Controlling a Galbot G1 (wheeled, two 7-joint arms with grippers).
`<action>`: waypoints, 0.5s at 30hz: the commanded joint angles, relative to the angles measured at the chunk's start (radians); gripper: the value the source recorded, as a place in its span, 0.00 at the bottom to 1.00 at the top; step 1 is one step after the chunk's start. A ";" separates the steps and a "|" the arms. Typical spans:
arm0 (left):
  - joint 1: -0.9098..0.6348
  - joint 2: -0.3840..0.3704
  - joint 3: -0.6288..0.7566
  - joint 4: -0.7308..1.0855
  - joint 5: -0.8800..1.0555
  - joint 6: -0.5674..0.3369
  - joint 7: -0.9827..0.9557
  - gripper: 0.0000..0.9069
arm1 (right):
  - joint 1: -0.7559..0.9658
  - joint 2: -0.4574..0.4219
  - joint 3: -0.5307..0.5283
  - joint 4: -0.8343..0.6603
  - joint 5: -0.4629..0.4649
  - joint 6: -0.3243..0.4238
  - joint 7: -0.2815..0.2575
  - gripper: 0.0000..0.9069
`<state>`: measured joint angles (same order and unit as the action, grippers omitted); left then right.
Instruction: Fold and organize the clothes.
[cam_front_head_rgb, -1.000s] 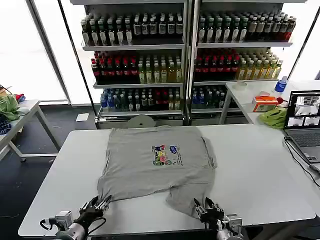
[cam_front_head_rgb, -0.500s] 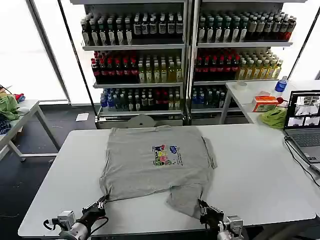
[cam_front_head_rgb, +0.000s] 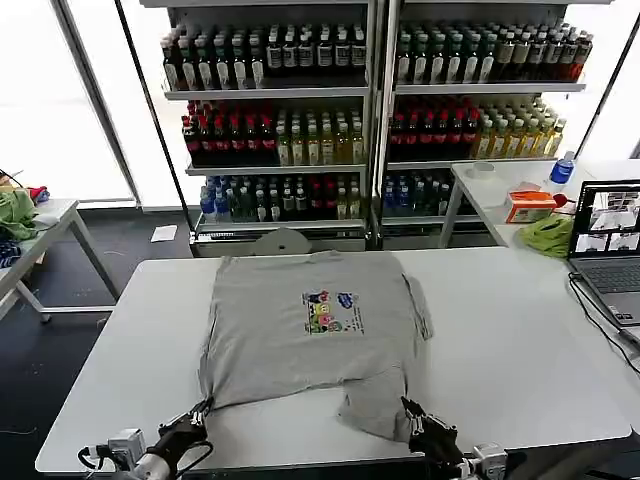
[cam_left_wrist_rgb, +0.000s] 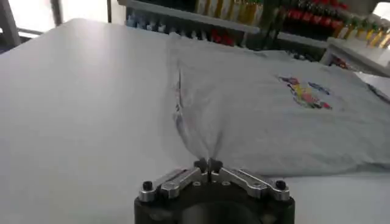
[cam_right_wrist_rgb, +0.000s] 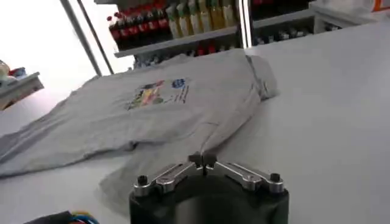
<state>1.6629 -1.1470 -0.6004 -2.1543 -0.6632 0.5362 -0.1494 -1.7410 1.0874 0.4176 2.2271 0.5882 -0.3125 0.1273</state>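
- On the white table (cam_front_head_rgb: 520, 350), a light grey shirt (cam_front_head_rgb: 300, 340) lies spread flat, chest print (cam_front_head_rgb: 330, 311) facing up, collar end toward 12 o'clock, near the drinks shelves (cam_front_head_rgb: 370, 110).
- At the shirt's 7 o'clock corner, the left gripper (cam_front_head_rgb: 197, 415) sits low at the table's near edge; in the left wrist view its fingertips (cam_left_wrist_rgb: 208, 164) are pressed together, pinching the hem corner of the shirt (cam_left_wrist_rgb: 268, 115), which rises into a small peak of cloth at the tips.
- At about 5 o'clock, the right gripper (cam_front_head_rgb: 412, 413) sits at the near edge; in the right wrist view its fingertips (cam_right_wrist_rgb: 202, 159) are clenched on the edge of the shirt (cam_right_wrist_rgb: 170, 103).
- Between the two held corners, the lower hem is uneven, and the part by the right gripper hangs lower as a rumpled flap.
- At 2 o'clock from the shirt, a laptop (cam_front_head_rgb: 610, 240) stands open at the table's right edge.
- Beyond the laptop, a lime-green cloth (cam_front_head_rgb: 548, 236) lies on a second table.
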 joint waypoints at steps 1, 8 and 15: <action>0.056 0.002 -0.028 -0.071 0.003 0.015 -0.001 0.03 | -0.110 -0.036 0.033 0.051 0.010 0.033 -0.016 0.00; 0.100 -0.015 -0.084 -0.118 0.005 0.040 -0.002 0.03 | -0.063 -0.021 0.018 0.049 0.007 0.028 0.000 0.00; 0.014 0.021 -0.072 -0.086 0.001 0.040 0.008 0.03 | 0.140 0.043 -0.002 -0.015 0.033 0.025 0.030 0.00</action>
<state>1.6944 -1.1316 -0.6535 -2.2262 -0.6672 0.5677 -0.1447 -1.7098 1.1041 0.4157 2.2356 0.6071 -0.2958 0.1465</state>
